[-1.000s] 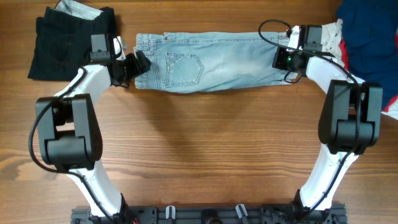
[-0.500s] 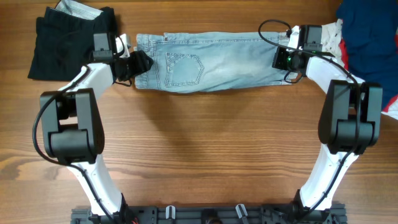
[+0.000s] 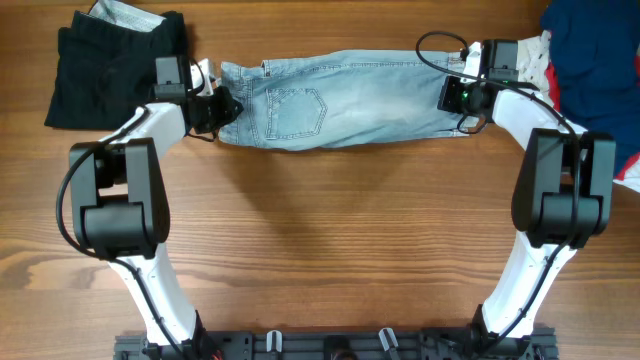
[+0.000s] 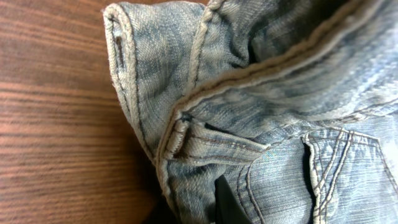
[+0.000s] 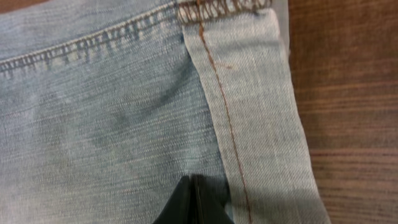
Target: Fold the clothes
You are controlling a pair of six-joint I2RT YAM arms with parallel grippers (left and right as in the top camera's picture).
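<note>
Beside the shorts (image 3: 350,100): black garment (image 3: 105,70) left, navy garment (image 3: 590,55) right.

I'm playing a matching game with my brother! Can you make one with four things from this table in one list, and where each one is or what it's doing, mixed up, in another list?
Things:
1. denim shorts
2. black garment
3. dark blue garment
4. left claw

Places or states:
A. far right corner of the table
B. shut on the waistband end of the shorts
C. stretched out between the two arms
D. far left corner of the table

Pairs: 1-C, 2-D, 3-A, 4-B
</note>
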